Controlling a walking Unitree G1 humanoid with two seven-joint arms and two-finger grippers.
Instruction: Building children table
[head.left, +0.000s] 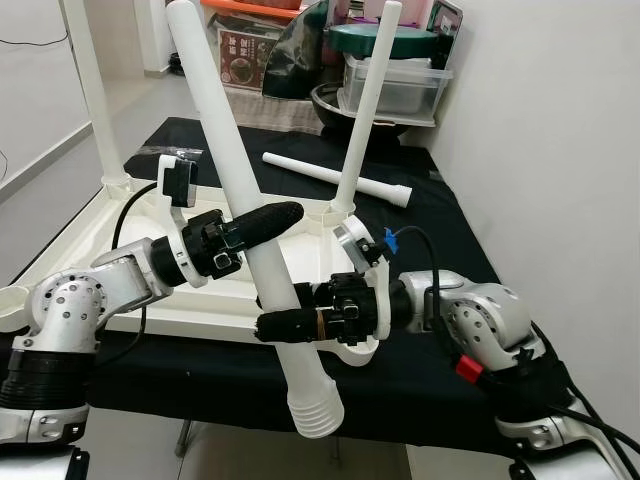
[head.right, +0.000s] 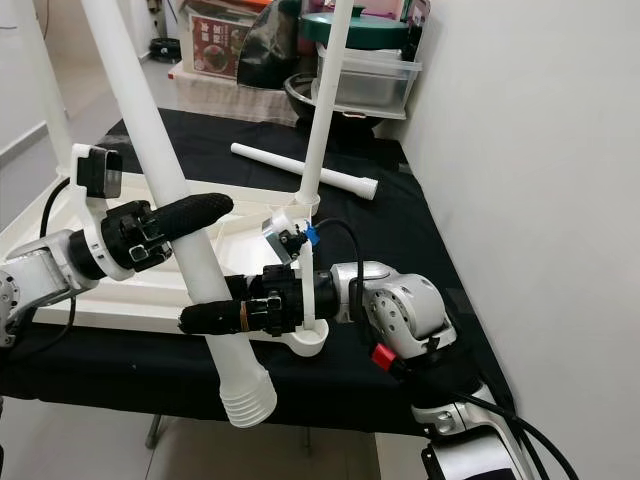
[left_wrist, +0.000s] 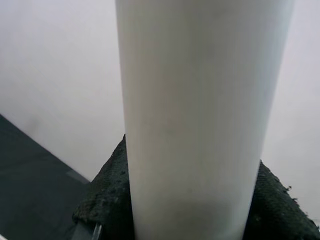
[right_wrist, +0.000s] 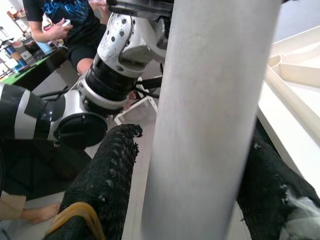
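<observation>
While only the left gripper clamps the white table leg (head.left: 245, 210), the leg slants across the near edge of the upturned white tabletop (head.left: 110, 225), its ribbed screw end (head.left: 315, 405) low and toward the robot, its smooth tapered end high and away. The left gripper (head.left: 262, 228) grasps the leg above the tabletop's edge; the right gripper (head.left: 285, 325) stands open around it lower, just beside the tabletop's near corner socket. The wrist views add what the head views lack: the left wrist view shows matte plastic pressed between fuzzy black pads (left_wrist: 102, 200); the right wrist view shows frayed mesh on one finger (right_wrist: 102, 185) and a seated person (right_wrist: 65, 22) behind. Two legs stand upright in the tabletop; another leg (head.left: 335, 178) lies on the black cloth (head.left: 440, 210) beyond it.
</observation>
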